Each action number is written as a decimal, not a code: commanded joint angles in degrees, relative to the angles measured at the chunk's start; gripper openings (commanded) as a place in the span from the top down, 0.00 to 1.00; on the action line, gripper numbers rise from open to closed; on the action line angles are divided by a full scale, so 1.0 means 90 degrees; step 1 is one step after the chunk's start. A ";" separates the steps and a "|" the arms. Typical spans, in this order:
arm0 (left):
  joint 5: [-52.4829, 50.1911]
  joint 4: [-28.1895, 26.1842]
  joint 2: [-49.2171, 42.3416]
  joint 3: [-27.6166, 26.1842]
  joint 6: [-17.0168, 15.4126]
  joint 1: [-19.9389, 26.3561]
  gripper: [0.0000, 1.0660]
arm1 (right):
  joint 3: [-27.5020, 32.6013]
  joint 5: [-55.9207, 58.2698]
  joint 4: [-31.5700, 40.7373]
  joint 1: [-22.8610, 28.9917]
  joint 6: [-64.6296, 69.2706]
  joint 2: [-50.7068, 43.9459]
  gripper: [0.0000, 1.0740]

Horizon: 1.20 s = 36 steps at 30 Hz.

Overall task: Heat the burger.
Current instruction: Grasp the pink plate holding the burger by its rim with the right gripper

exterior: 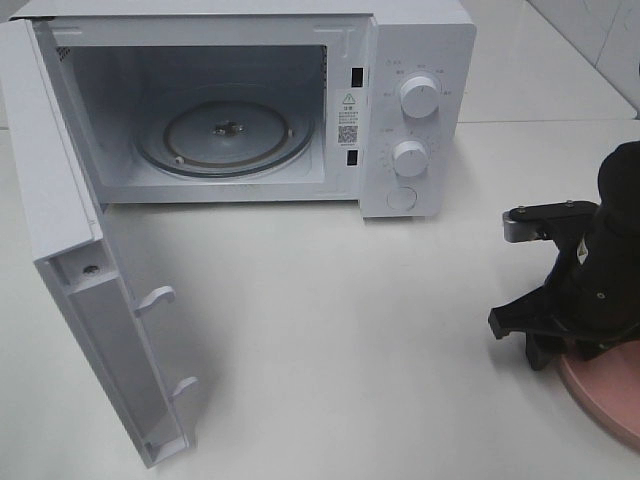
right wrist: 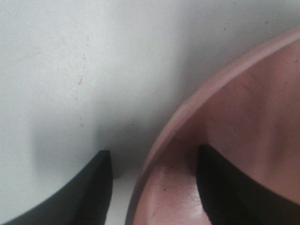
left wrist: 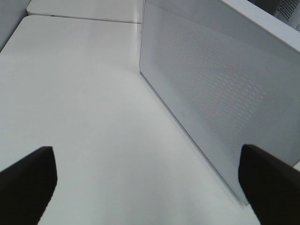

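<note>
Frankly, I cannot make out the burger or which way it points; my right arm covers most of the pink plate (exterior: 612,405). My right gripper (right wrist: 154,185) stands partly open astride the plate's rim, one finger inside and one over the table (right wrist: 70,70), clamping nothing. My left gripper (left wrist: 147,187) gapes wide and empty, with a white dotted panel (left wrist: 211,93) just ahead. Farther off, the microwave (exterior: 400,100) stands with its door open.

Bright diffuse light, soft shadows on the white table (exterior: 330,330), right wrist view close and blurry.
</note>
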 commanded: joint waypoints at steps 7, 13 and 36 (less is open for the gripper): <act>-0.0070 -0.0025 -0.0083 0.0025 -0.0013 -0.0013 0.08 | 0.0070 -0.0013 -0.0013 -0.0013 0.0172 0.0166 0.88; -0.0070 -0.0025 -0.0083 0.0025 -0.0013 -0.0013 0.08 | 0.0070 0.0000 -0.0013 -0.0006 0.0178 0.0166 0.99; -0.0070 -0.0025 -0.0083 0.0025 -0.0013 -0.0013 0.08 | 0.0070 0.0535 -0.1070 0.0267 0.1159 -0.0095 1.00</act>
